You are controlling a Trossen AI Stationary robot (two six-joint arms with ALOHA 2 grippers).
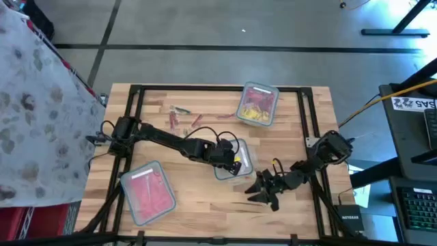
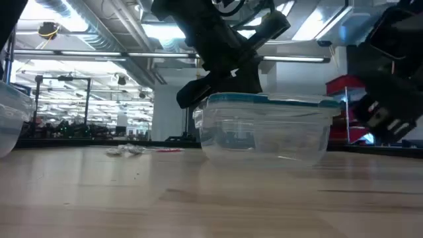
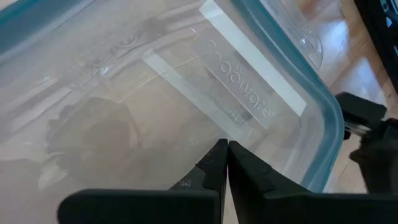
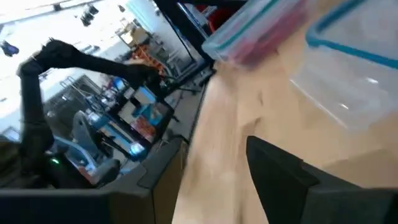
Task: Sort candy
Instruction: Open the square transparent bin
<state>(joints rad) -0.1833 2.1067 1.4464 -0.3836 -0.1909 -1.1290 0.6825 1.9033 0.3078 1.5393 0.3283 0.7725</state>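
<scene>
Candy (image 1: 183,120) lies loose on the far-left part of the wooden table (image 1: 205,205), a scatter of small red and silvery wrapped pieces, well apart from both pincers; more of it fills two clear tubs, yellow pieces in the tub at the far edge (image 1: 257,104) and pink pieces in the tub near the front left corner (image 1: 148,192); from table height the loose pieces (image 2: 135,150) show as small crinkled, shiny scraps far behind the middle tub. The left gripper (image 1: 232,162) hangs over the middle tub (image 1: 235,161), a clear, rounded-corner plastic box with a teal rim; its wrist camera looks down through the smooth, see-through plastic to the pale wood beneath, with raised lettering moulded into the base; the two dark, matte fingers (image 3: 244,163) are pressed together at their tips with nothing between them. The right gripper (image 1: 265,190) rests low at the front right of the table, just beside the middle tub and clear of any candy; from above its fingers look spread, and its own camera shows both dark fingers (image 4: 283,174), wide apart with nothing between them.
</scene>
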